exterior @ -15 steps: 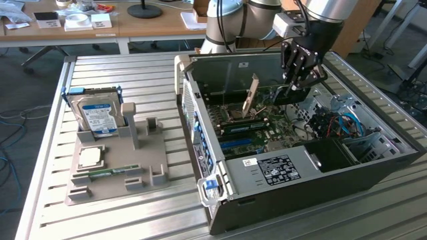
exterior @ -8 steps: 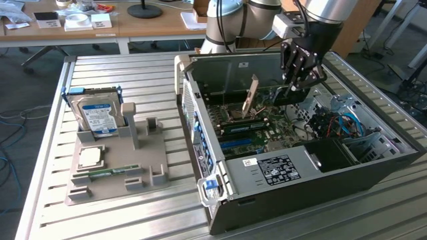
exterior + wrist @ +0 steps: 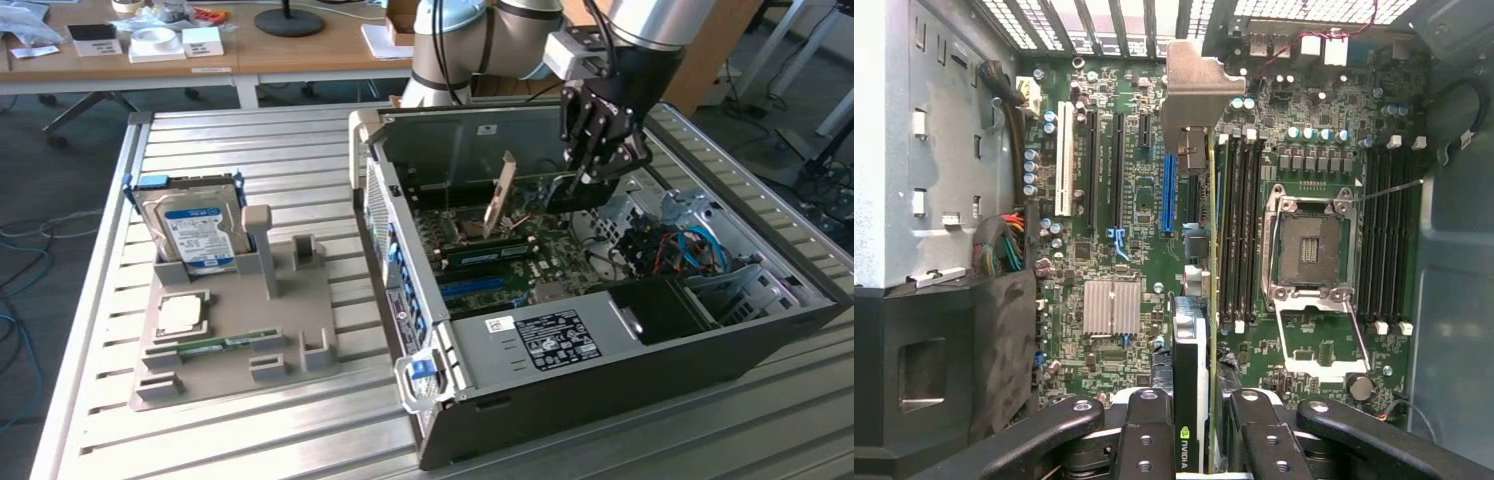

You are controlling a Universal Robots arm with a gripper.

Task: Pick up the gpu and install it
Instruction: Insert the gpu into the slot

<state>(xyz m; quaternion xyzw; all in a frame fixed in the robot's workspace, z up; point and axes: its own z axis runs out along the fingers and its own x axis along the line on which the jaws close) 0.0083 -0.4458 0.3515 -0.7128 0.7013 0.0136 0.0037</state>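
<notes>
Our end effector [image 3: 603, 150] reaches into the open computer case [image 3: 601, 345] on the slatted desk [image 3: 240, 150], its fingers [image 3: 1146, 440] clamped on the gpu [image 3: 503, 198]. The card stands on edge over the motherboard [image 3: 1114, 200], pale bracket toward the rear wall. In the wrist view the gpu [image 3: 1192, 400] lines up just beside the blue slot [image 3: 1169, 195]; we cannot tell whether it touches the board. Outside the case, a grey holder [image 3: 300, 330] carries the hard drive [image 3: 194, 232] and a RAM stick [image 3: 227, 343].
</notes>
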